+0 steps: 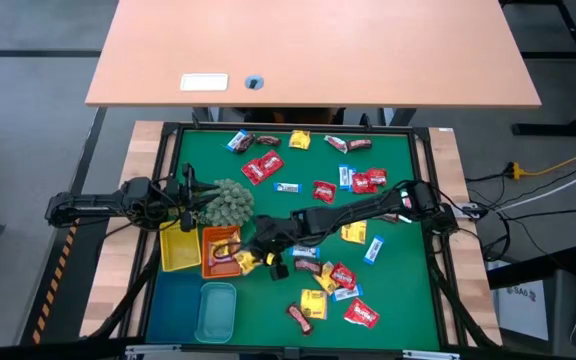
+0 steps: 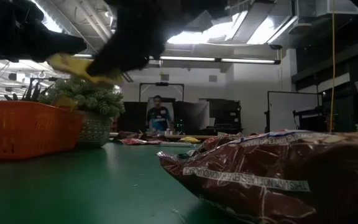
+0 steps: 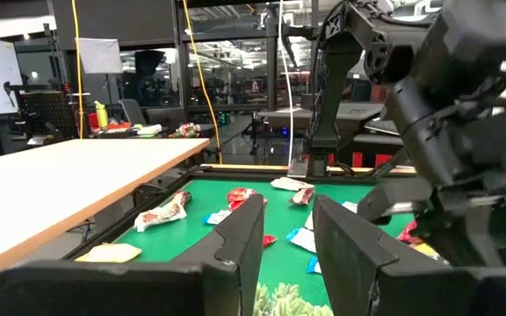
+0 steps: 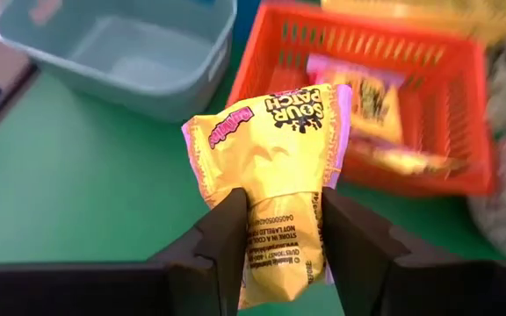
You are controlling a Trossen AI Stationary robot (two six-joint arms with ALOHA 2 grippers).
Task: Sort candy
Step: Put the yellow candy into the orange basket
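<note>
Candy packet (image 4: 275, 167) upright lengthwise in right hand (image 4: 279, 233)

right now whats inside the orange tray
The orange tray holds at least one yellow packet and a paler wrapper beside it. The yellow packet in the right gripper covers one corner, so more may be hidden.

Right pincer (image 1: 253, 258) with packet (image 4: 275, 167) just beside basket (image 1: 220, 251), plant ball (image 1: 230, 203) behind, left pincer (image 1: 190, 197) alongside.
</note>
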